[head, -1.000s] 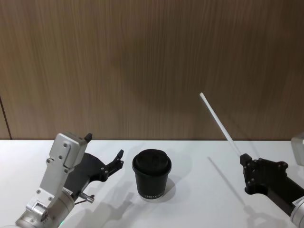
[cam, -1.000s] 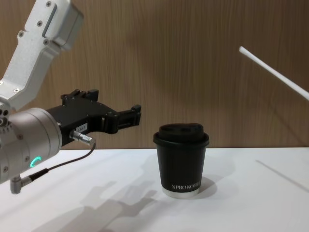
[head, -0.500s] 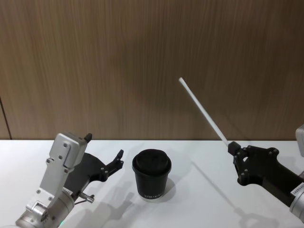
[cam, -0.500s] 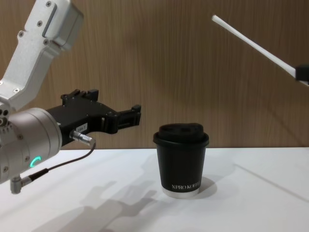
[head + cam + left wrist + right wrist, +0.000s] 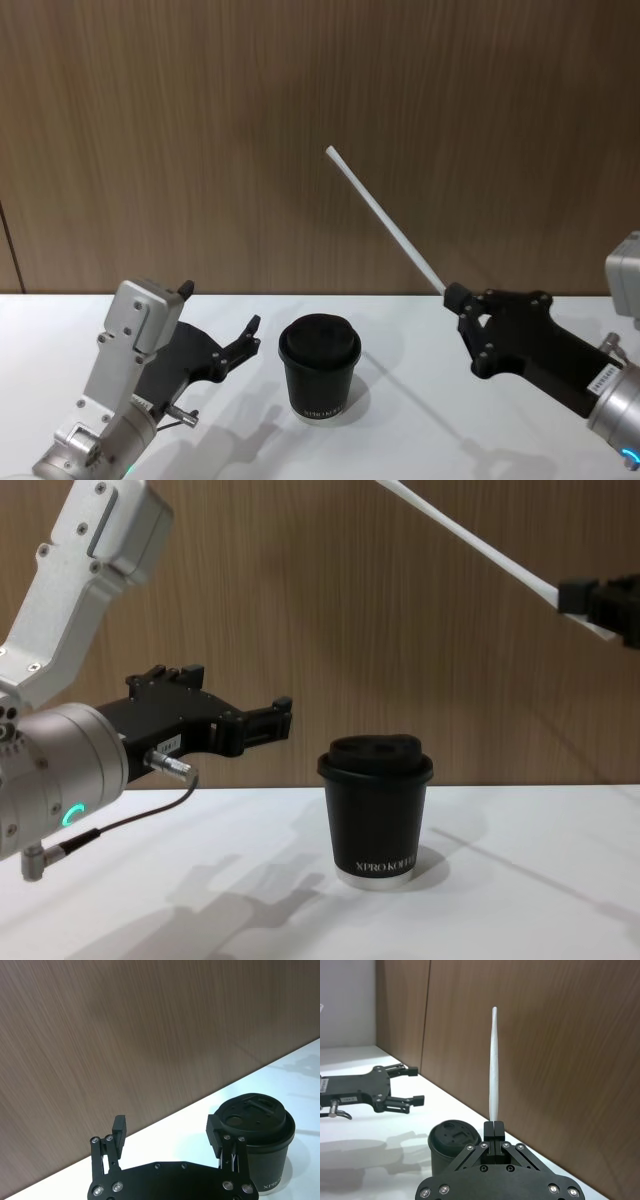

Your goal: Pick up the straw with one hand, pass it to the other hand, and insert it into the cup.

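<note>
1. At the middle of the white counter (image 5: 430, 440), the cup (image 5: 319, 368) stands upright. It is black, with a domed black lid and white lettering low on its side.
2. To the cup's right, raised above the counter, the right gripper (image 5: 452, 293) is pinched narrowly on the lower end of the straw (image 5: 385, 220).
3. The straw is thin, white and straight. It slants up and to the left from the gripper, and its free tip sits high in front of the wood-panelled wall (image 5: 200, 120), well above the cup's lid and apart from it.
4. To the cup's left, the left gripper (image 5: 220, 306) hovers above the counter. Its fingers are spread wide with nothing between them, and they point toward the cup without touching it.
5. Behind the left gripper is a silver wrist (image 5: 60, 780) with a green light. A thin black cable (image 5: 130, 815) loops beneath it.
</note>
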`<state>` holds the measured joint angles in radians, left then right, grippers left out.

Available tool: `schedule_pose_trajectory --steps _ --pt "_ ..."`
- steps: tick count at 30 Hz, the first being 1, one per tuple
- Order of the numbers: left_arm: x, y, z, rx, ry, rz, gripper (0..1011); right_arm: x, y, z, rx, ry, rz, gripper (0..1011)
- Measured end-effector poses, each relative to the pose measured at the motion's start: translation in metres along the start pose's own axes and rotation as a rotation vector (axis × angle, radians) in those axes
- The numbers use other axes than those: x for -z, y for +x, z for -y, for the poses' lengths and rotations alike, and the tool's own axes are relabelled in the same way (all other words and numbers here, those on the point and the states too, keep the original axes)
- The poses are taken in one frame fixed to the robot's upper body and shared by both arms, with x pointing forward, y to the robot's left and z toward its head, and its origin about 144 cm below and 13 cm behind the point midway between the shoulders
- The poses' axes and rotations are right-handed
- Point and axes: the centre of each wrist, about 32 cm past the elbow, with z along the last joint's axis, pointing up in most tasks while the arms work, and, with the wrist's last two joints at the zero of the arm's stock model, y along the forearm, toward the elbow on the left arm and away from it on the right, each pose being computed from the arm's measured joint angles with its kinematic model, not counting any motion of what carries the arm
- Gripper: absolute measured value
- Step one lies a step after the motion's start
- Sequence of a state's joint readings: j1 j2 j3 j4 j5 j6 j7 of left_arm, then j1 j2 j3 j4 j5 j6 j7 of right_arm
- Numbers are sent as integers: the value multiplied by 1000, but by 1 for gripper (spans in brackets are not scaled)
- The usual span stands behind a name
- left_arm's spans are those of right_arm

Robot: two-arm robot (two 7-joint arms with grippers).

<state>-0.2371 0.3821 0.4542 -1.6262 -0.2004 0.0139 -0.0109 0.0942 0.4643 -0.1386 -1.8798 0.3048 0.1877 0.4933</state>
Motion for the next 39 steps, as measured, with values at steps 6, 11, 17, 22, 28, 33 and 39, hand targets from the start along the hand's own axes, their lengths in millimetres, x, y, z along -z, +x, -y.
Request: schedule_pose_trajectory --steps 6,11,17,22,28,33,39 --pt "0 0 0 0 0 0 1003 -3 1 -7 -34 17 4 4" --pt "0 0 0 0 0 0 1003 -4 2 -12 -61 30 6 4" --pt "0 0 0 0 0 0 1003 -6 2 -16 -79 39 4 5" --pt "0 0 0 0 0 0 1003 -7 1 -19 -88 48 -2 5" --pt "0 0 0 0 0 0 1003 -8 0 -21 -94 54 -7 5" --pt "0 0 0 0 0 0 1003 -8 0 -21 -97 56 -9 5" --pt "-2 3 -1 14 -3 -6 1003 -8 -1 -22 -100 58 -12 5"
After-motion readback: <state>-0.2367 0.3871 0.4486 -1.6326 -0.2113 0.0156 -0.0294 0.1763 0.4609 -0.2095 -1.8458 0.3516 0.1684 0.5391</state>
